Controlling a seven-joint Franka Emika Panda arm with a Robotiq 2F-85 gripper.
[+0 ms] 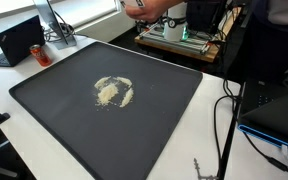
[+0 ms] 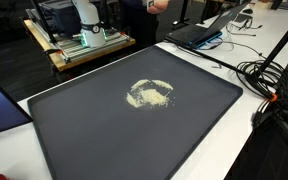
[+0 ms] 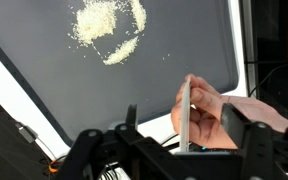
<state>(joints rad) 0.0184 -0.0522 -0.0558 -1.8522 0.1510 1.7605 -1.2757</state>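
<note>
Robotiq gripper (image 3: 181,130) is hanging with jaws spread wide, clamping nothing. Between them a person's bare hand (image 3: 220,115) is pinching a thin, flat, rigid grey card (image 3: 185,100), upright and seen edge-on, above the matte black rectangular mat (image 3: 44,80) near its edge. A loose, granular pile of pale-yellow crumbs (image 3: 99,22) is lying mid-mat in a broken ring, well apart from the card. The mat is resting on a smooth white table (image 1: 76,45).

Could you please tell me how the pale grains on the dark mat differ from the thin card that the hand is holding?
The grains are many loose bits scattered flat on the mat; the card is one solid piece. The grains lie untouched, while the card stands on edge, pinched by a hand inside the open gripper. Both look pale against the dark mat.
</note>
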